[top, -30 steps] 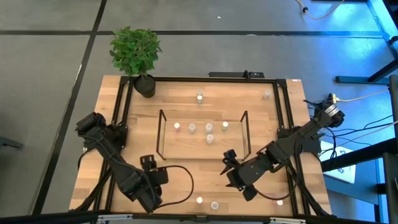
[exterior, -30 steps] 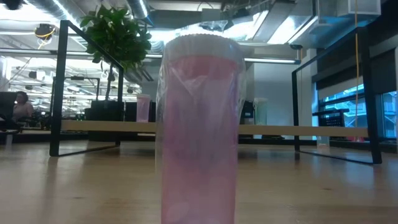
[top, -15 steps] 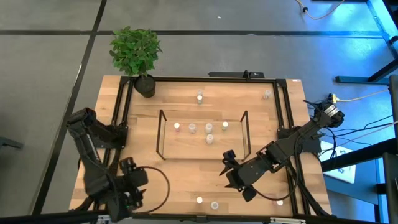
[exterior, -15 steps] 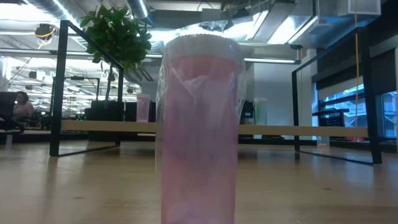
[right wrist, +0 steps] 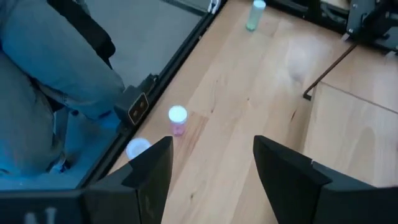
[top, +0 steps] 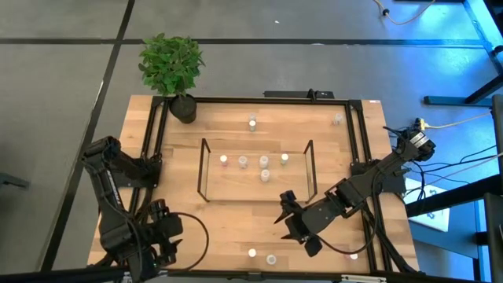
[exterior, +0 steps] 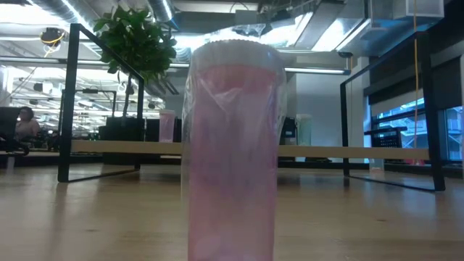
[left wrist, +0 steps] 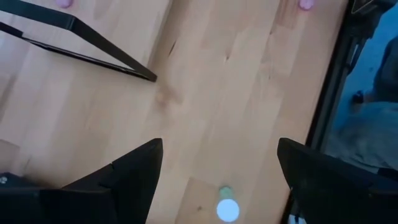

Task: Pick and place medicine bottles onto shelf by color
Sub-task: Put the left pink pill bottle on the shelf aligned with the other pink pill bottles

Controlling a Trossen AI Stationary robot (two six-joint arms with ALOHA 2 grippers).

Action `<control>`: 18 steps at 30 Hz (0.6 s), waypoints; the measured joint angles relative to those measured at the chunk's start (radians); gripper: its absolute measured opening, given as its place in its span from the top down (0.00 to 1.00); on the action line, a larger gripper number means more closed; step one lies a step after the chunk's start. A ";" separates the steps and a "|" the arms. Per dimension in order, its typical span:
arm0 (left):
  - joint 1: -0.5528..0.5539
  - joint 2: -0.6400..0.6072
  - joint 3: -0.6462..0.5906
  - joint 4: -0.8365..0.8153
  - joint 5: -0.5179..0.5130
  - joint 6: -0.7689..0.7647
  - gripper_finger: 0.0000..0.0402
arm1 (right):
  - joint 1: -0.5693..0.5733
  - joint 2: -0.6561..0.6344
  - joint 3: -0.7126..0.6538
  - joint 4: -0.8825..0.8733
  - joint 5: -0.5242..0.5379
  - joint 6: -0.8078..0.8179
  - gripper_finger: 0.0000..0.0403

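Since a second ago my left gripper (top: 161,234) has shifted a little to the left near the front left of the table, while my right gripper (top: 288,211) has only crept a touch further left. Both sets of fingers stand apart with nothing between them; the right wrist view shows bare wood between the two dark fingers (right wrist: 146,180).

Working outward from the right gripper: it hangs just in front of the shelf (top: 203,169), near its right end, and I judge it is lining up on one of the bottles left along the front edge. A pink bottle (right wrist: 177,119) stands closest in its wrist view, beside the table's black frame (right wrist: 180,53), with a green bottle (right wrist: 255,14) further off. From above, two of these front bottles (top: 271,259) sit close together.

Five bottles (top: 244,162) already stand on the shelf board, spread in a loose row, presumably grouped by tint. Two more wait behind the shelf, one behind its middle and one off to the right. Another pink bottle (exterior: 232,145) fills the low view.
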 joint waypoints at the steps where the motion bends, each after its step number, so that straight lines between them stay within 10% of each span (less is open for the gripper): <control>1: 0.000 0.000 0.000 -0.001 0.000 0.004 0.22 | 0.000 0.000 0.000 0.010 0.001 0.001 0.44; 18: -0.033 0.000 0.000 -0.003 -0.052 0.025 0.22 | 0.000 0.073 0.000 0.198 0.193 0.043 0.44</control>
